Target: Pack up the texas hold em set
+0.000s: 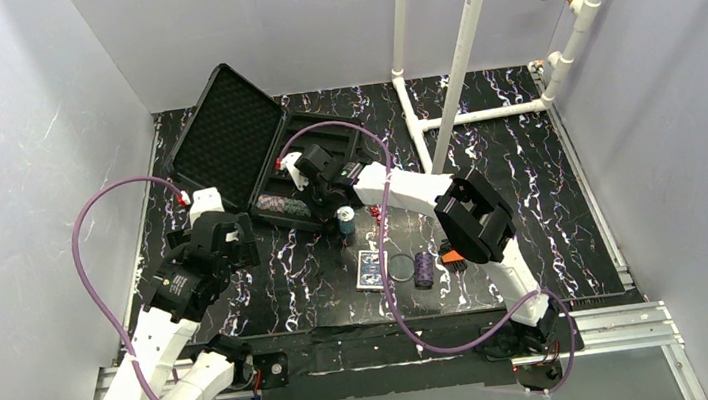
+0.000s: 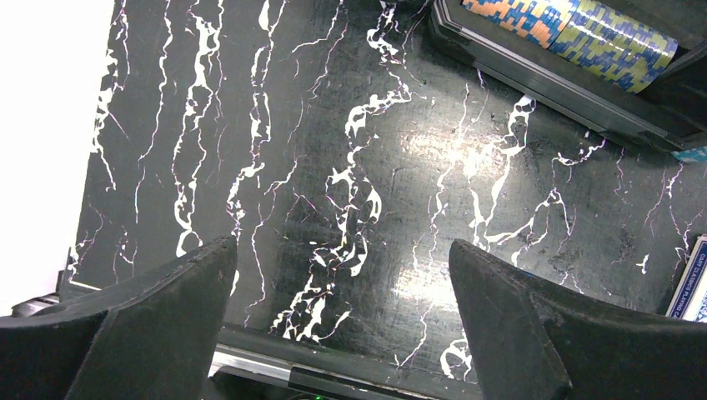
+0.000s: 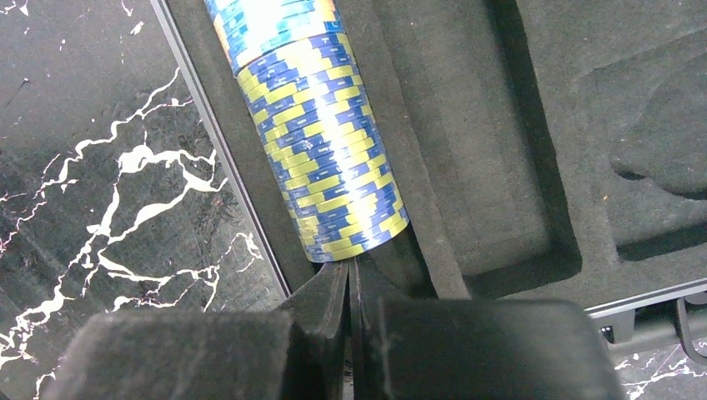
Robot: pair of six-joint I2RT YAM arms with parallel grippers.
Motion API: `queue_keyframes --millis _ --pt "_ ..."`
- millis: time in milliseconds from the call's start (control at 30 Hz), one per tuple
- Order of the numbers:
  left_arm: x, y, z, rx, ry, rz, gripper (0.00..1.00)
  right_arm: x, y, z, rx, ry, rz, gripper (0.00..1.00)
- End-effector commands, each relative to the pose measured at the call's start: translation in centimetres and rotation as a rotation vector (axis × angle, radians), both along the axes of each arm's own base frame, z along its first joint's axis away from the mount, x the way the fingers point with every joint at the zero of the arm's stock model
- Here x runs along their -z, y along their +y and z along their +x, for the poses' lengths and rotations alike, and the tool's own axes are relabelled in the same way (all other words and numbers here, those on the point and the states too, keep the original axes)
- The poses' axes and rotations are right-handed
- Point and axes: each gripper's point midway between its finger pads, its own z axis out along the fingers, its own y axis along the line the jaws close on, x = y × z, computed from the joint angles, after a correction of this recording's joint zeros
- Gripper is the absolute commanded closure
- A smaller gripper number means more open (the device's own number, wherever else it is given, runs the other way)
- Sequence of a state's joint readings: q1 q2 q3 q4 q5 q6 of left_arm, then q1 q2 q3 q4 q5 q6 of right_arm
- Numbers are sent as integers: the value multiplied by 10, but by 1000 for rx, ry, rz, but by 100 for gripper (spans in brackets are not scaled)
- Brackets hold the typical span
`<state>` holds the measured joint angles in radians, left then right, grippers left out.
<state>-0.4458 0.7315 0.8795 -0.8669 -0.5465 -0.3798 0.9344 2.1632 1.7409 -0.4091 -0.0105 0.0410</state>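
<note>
Now my right gripper (image 3: 351, 279), shut and empty, sits at the end of the chip roll (image 3: 321, 142) in the case (image 3: 500, 167)'s edge slot. I'd nudge it gently lengthwise. My left gripper (image 2: 340, 250) hangs open beside the case.

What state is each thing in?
Black hard case: open, lid back.
Blue-and-yellow chip roll: in tray.
Teal chip roll: on table.
Purple chip roll: on table.
Card deck: on table.
Round disc: on table.
Left gripper: open, empty.
Right gripper: shut, empty.

Overhead camera looks down over the whole surface (image 1: 530, 190) — both wrist cameras sit close, sharing the chip roll (image 3: 325, 150) in the case (image 2: 534, 79).
</note>
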Motion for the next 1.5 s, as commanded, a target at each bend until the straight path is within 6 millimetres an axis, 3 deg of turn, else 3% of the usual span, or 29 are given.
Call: queue_keyframes --millis 0,300,467,667,933,1033,1333,1467 --pt "-2 3 0 -5 -7 7 2 -43 26 11 -17 -93 128 92" --pt "-1 -2 0 28 -2 -3 2 -99 4 11 5 -183 134 71" --pt "1 -7 0 61 12 -11 2 -123 -23 11 47 -259 112 60" --pt "2 -24 1 153 36 -60 2 -149 -61 9 138 -337 136 39" --pt "8 -57 3 278 79 -167 2 -157 -117 3 299 -373 151 17" --pt "13 -74 3 349 115 -220 6 -152 -137 -1 351 -370 151 12" --pt "27 -116 -8 500 217 -289 13 -135 -175 -14 458 -336 163 8" --pt "35 -129 -16 517 245 -278 13 -134 -183 -18 485 -322 196 7"
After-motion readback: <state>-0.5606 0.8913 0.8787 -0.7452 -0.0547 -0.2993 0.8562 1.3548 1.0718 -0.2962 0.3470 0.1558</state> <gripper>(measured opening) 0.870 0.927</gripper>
